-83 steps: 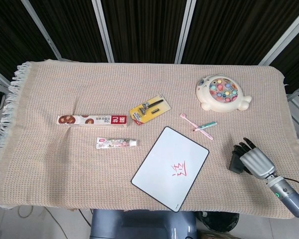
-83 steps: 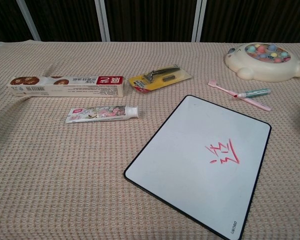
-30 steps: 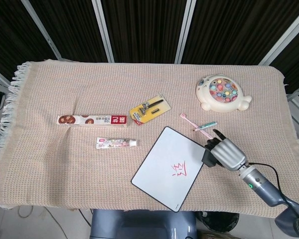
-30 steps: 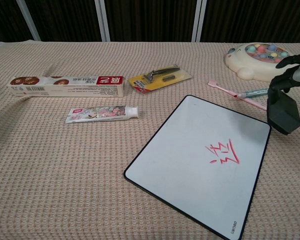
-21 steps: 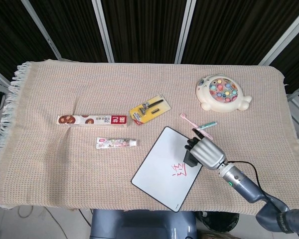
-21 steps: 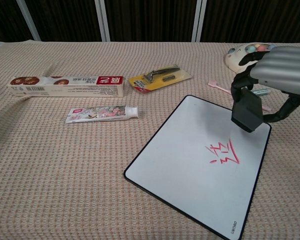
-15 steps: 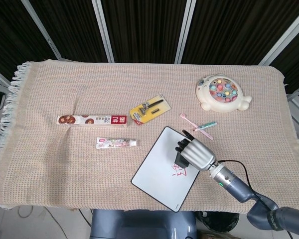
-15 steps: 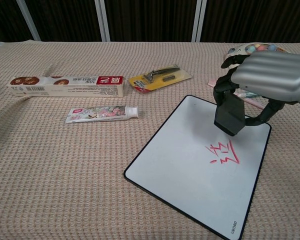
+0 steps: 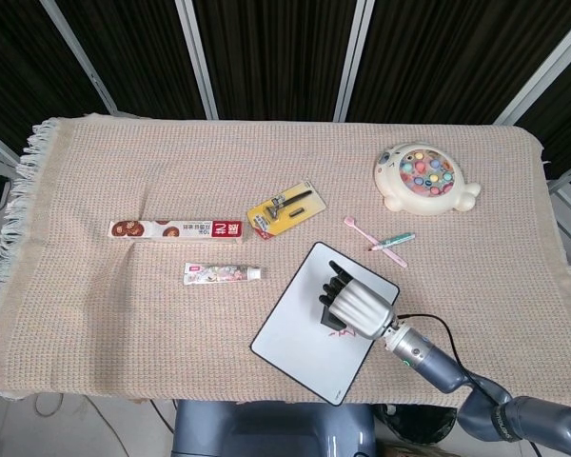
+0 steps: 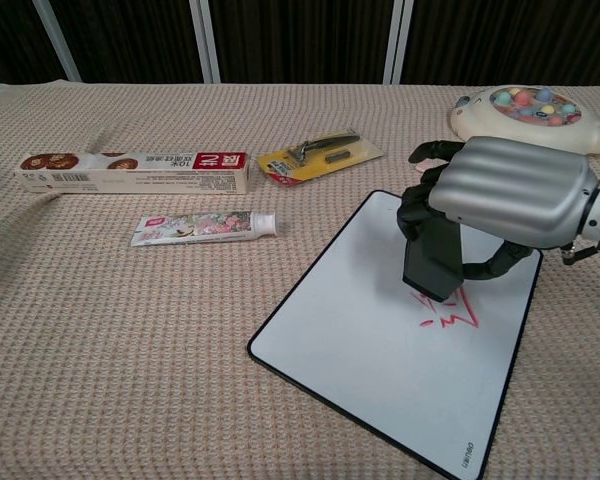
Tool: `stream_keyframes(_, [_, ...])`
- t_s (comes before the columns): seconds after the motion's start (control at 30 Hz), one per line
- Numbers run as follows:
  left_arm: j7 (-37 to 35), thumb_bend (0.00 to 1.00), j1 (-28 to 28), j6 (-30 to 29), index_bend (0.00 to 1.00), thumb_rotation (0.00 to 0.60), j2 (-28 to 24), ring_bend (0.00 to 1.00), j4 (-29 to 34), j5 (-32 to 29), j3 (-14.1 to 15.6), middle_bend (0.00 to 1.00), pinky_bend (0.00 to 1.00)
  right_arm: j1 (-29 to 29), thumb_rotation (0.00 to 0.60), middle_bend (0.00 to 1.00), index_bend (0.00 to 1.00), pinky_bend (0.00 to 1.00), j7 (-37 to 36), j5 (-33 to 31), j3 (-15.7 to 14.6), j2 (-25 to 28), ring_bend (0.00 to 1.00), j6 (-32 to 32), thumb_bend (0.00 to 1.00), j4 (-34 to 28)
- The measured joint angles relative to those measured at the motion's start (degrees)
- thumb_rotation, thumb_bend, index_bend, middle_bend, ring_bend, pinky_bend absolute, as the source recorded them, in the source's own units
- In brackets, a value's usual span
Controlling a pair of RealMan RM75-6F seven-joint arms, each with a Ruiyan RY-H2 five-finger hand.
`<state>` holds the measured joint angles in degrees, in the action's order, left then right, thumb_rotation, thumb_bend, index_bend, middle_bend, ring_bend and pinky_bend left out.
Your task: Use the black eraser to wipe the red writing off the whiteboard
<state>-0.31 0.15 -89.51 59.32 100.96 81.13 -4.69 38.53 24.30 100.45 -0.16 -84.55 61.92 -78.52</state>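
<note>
The whiteboard (image 9: 295,333) (image 10: 360,330), white with a black rim, lies tilted near the table's front edge. Red writing (image 10: 448,316) shows on it; in the head view only a trace of the writing (image 9: 338,334) peeks out under the hand. My right hand (image 9: 357,305) (image 10: 505,195) grips the black eraser (image 10: 432,258) (image 9: 329,319) and holds it over the upper part of the writing. The left hand just shows at the left edge of the head view.
Beyond the board lie a pink toothbrush (image 9: 366,236), a razor in a yellow pack (image 9: 284,209) (image 10: 320,155), a toothpaste tube (image 9: 222,273) (image 10: 205,226), a long red-and-white box (image 9: 175,229) (image 10: 130,172) and a fishing toy (image 9: 423,178) (image 10: 535,115).
The right hand carried the eraser from the table's right side leftward over the board and brought it over the red writing, now covering its top part.
</note>
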Motion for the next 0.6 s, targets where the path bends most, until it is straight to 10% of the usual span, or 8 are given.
stream_keyframes(0.6, [-0.43, 0.64, 0.06, 0.12, 0.16, 0.600, -0.36, 0.02, 0.09, -0.15, -0.01, 0.09, 0.00, 0.01, 0.600, 0.45, 0.67, 0.13, 10.06, 0.24, -0.71, -3.35, 0.37, -1.81, 0.43, 0.33])
